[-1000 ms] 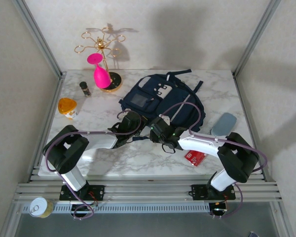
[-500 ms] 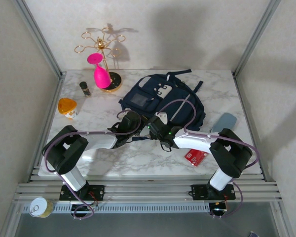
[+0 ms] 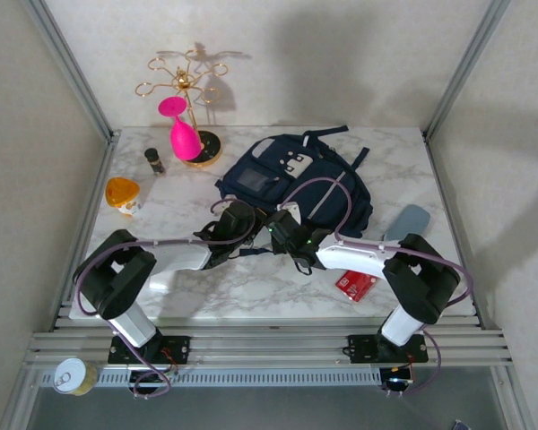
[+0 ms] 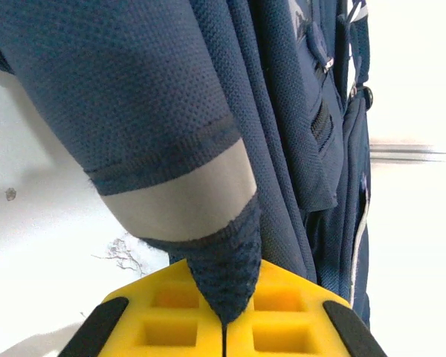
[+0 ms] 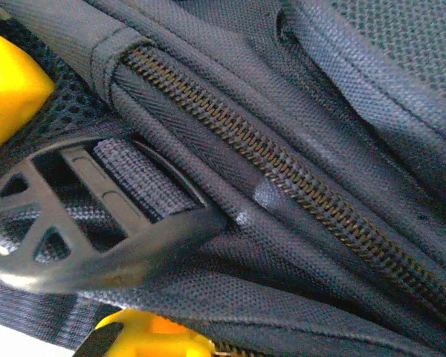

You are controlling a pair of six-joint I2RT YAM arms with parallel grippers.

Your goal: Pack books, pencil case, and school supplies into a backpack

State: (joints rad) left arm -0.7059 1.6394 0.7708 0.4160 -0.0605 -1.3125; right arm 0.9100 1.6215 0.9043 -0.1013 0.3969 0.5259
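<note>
Navy mesh is what my left gripper [image 4: 223,331] has. Its yellow pads [image 4: 171,316] are pressed together on the pointed tip of a strap tab [image 4: 224,271] of the backpack [image 3: 296,175], just beyond a grey band [image 4: 178,204]. The rest of the bag hangs away ahead of that hand and to its right.

My right gripper [image 3: 285,226] sits hard against the bag's near edge, close beside the left one. Through its wrist camera I see a zipper [image 5: 282,186] with its teeth meshed, running diagonally ahead of the fingers, and a black plastic buckle [image 5: 97,223] lying nearer them. Bits of yellow finger show at the left and bottom edges. I cannot tell whether that hand is clamped on anything.

I judge the step to be opening the main compartment, since nothing can go in yet. To do it well, I would hold the left pinch firm and pull gently away from the zipper line so the fabric stays taut. I see no slider, so I would back the right hand off enough to find it, steering clear of the buckle.

The red packet [image 3: 354,285] lies behind the right hand, beside its forearm. The grey-blue pencil case [image 3: 406,224] is well off to that hand's right.
</note>
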